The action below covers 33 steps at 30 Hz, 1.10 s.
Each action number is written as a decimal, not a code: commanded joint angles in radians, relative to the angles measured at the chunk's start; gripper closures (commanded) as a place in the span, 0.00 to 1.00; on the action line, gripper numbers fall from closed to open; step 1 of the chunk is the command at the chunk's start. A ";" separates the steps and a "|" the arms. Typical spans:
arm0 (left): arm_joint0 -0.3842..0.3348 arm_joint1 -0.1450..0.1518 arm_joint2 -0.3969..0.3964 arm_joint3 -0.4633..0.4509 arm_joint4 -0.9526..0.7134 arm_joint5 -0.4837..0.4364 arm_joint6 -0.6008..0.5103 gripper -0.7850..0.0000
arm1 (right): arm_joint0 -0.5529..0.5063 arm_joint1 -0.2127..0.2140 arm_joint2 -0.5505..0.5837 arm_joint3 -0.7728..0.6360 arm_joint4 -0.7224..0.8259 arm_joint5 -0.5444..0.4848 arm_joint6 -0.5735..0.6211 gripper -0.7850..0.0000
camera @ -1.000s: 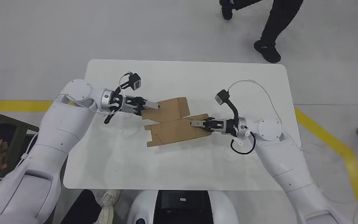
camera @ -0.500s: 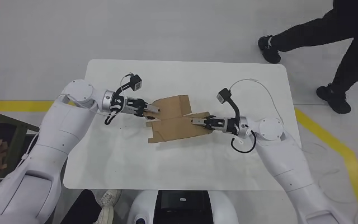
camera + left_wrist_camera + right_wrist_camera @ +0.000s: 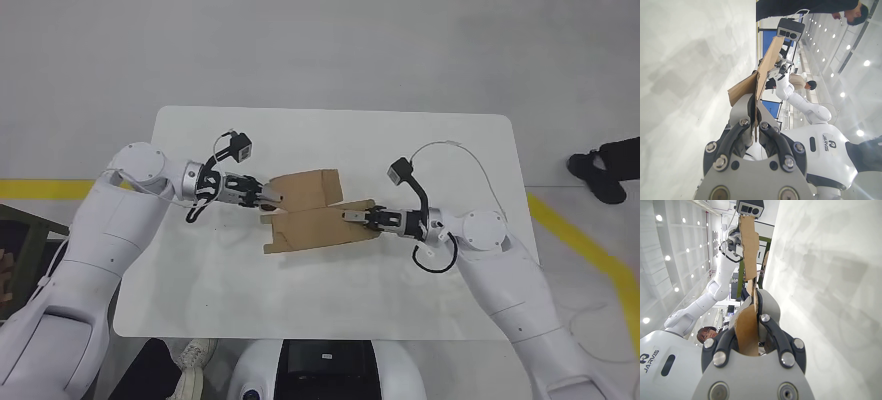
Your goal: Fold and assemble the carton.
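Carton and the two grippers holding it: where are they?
carton (image 3: 305, 230), top view, middle of the lower panel.
left gripper (image 3: 754, 108), left wrist view, between its fingertips.
right gripper (image 3: 756, 300), right wrist view, between its fingertips.

place: robot lab hall | signs: yellow floor tape (image 3: 30, 187), white table (image 3: 330, 290), ceiling spotlights (image 3: 866, 62)

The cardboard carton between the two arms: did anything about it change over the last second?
The left pincer, half open before, closed on the carton's edge. The right pincer kept its place and grip. Nothing was let go.
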 commanded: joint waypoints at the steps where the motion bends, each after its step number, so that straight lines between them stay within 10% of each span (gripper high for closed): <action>1: 0.002 0.000 -0.005 -0.001 -0.002 -0.001 0.003 1.00 | -0.002 0.000 0.003 -0.001 0.005 0.000 -0.012 0.00; 33: 0.046 0.017 -0.065 -0.093 0.014 -0.016 -0.021 1.00 | -0.047 0.004 0.094 -0.117 -0.048 -0.145 -0.292 0.00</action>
